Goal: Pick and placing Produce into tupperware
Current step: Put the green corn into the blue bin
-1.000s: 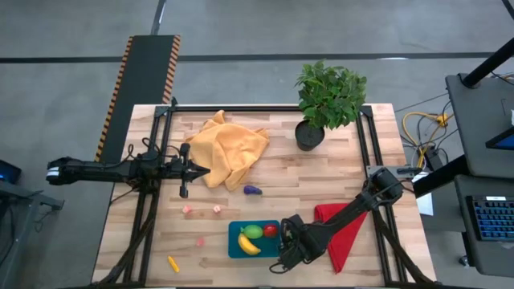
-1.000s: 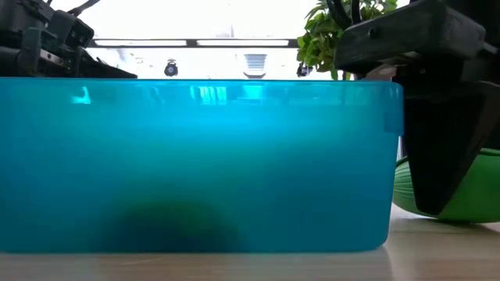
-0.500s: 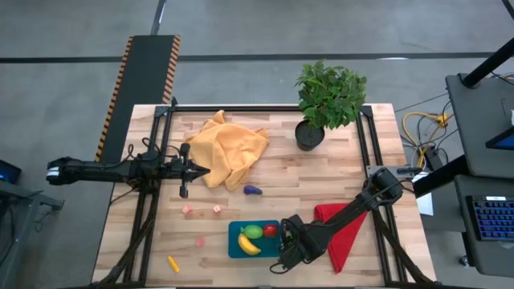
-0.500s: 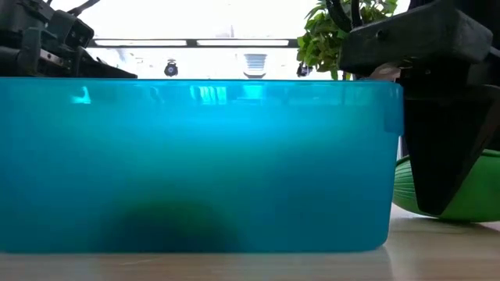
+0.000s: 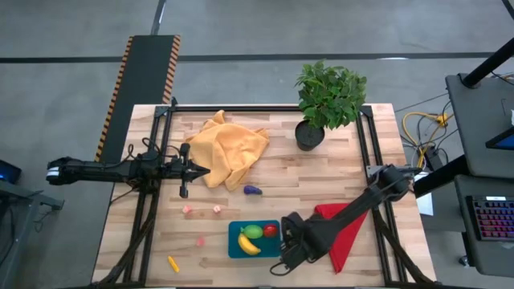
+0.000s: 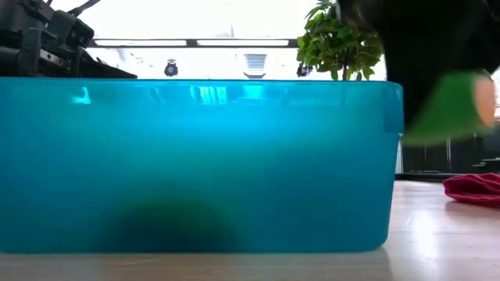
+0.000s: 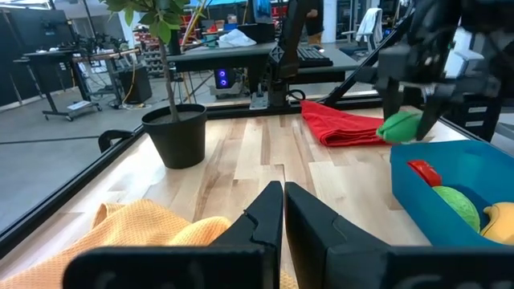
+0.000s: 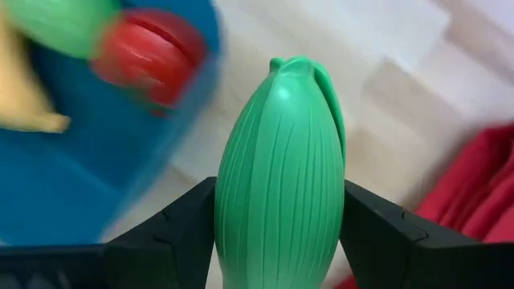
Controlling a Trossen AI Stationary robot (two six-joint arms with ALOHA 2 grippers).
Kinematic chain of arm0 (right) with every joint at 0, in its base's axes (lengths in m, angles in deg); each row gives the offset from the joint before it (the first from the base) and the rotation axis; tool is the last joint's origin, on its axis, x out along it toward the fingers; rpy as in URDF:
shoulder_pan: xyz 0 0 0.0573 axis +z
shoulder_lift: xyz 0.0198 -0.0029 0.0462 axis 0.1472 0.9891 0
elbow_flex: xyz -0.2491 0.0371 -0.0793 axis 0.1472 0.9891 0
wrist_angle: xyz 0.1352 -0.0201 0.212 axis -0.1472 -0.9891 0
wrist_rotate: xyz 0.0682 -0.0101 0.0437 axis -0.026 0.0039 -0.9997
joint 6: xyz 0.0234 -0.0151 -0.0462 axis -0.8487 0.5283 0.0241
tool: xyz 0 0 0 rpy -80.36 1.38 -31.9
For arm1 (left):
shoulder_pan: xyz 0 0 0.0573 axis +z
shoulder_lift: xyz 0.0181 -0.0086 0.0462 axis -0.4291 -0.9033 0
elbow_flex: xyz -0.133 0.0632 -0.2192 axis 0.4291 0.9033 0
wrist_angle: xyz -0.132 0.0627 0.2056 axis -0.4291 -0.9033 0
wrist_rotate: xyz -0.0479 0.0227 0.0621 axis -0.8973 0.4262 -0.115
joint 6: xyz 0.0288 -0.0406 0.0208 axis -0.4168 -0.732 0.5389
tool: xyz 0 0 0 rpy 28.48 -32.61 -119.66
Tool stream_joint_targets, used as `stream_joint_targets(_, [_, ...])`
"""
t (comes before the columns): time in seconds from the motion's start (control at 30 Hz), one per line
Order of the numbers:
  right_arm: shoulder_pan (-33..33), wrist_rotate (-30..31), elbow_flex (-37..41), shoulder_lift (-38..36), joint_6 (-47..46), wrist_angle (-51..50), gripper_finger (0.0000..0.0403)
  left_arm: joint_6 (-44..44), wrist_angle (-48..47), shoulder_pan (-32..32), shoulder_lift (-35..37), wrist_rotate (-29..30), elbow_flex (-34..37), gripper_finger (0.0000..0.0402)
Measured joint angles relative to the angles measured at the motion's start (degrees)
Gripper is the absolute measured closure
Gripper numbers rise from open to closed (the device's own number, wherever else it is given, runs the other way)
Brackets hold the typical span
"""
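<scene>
Lifted off the table since earlier, right claw [image 8: 281, 233] clamping ribbed glossy green piece [image 8: 279, 177], beside smooth teal tupperware [image 6: 195, 164]

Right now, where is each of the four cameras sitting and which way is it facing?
High: above, looking straight down; both arms, tub between them.
Low: at tabletop level behind the tub, facing the plant; right gripper carries the green piece.
Left wrist: past the shut left gripper toward the plant.
Right wrist: down past the right gripper clamping the green piece.
All see the tub.
</scene>
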Motion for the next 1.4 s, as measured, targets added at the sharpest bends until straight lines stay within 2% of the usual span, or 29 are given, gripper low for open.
stream_joint_targets(0.23, [0.2,2.64,-5.16,-0.7,12.91,0.17,0.0186,-0.26,-0.09,0.01,0.0,-0.02,0.0,0.0402])
stream_joint_targets(0.4, [0.2,4.37,-7.56,-0.75,18.82,1.63,0.0186,-0.31,-0.13,0.0,0.0,-0.03,0.0,0.0402])
stream_joint_targets(0.7, [0.13,8.22,-7.28,-0.52,30.38,13.99,0.0186,3.22,-0.04,0.0,0.02,0.05,0.0,0.0402])
stream_joint_targets(0.87, [-0.16,9.71,-7.19,0.81,29.99,13.97,0.0186,7.08,0.05,-0.01,0.04,0.51,0.0,0.0402])
stream_joint_targets(1.07, [-0.92,11.02,-7.1,4.65,26.36,13.9,0.0187,7.54,0.49,0.01,0.12,6.31,0.0,0.0402])
stream_joint_targets(1.4, [-1.57,10.61,-7.08,5.45,26.54,14.03,0.0186,7.17,0.48,-0.01,0.02,6.32,0.0,0.0402])
